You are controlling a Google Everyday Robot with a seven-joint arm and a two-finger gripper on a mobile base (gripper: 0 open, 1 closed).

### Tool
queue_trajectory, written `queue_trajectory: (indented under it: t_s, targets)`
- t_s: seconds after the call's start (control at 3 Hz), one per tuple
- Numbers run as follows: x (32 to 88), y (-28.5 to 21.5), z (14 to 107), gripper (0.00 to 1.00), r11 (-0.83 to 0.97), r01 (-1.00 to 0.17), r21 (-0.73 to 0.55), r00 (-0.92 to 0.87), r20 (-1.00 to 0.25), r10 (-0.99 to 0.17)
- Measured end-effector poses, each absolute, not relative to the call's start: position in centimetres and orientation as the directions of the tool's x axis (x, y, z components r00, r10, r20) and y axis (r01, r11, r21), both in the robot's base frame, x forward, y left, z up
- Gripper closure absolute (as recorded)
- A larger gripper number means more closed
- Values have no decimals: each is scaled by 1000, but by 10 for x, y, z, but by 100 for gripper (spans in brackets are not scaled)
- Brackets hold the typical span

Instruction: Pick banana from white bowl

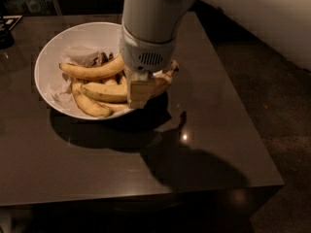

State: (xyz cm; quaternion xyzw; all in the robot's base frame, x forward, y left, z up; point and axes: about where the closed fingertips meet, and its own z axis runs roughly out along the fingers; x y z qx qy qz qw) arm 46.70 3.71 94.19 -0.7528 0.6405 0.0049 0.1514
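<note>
The white bowl [48, 57] stands on the back left of a dark table and is lined with crumpled white paper [77, 55]. Several yellow bananas lie in it. My gripper [141, 89] hangs from the thick white wrist over the bowl's right side. It is shut on the banana [104, 92], the long thick one lying across the bowl. One tan finger [140, 95] shows in front of the banana. Its stem end [171, 68] sticks out to the right past the wrist, over the bowl's rim. The wrist hides the bowl's right rim.
Another long banana [90, 72] lies behind the held one, and a shorter one [87, 106] lies in front of it. The dark glossy table [97, 164] ends at the front and right, with floor [272, 81] beyond. A dark object [7, 30] sits at the far left.
</note>
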Motion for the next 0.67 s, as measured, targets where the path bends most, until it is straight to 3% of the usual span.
queue_trajectory:
  t_s: [0.67]
  targets:
    - [410, 0, 962, 100, -63, -971, -229, 111, -201, -973]
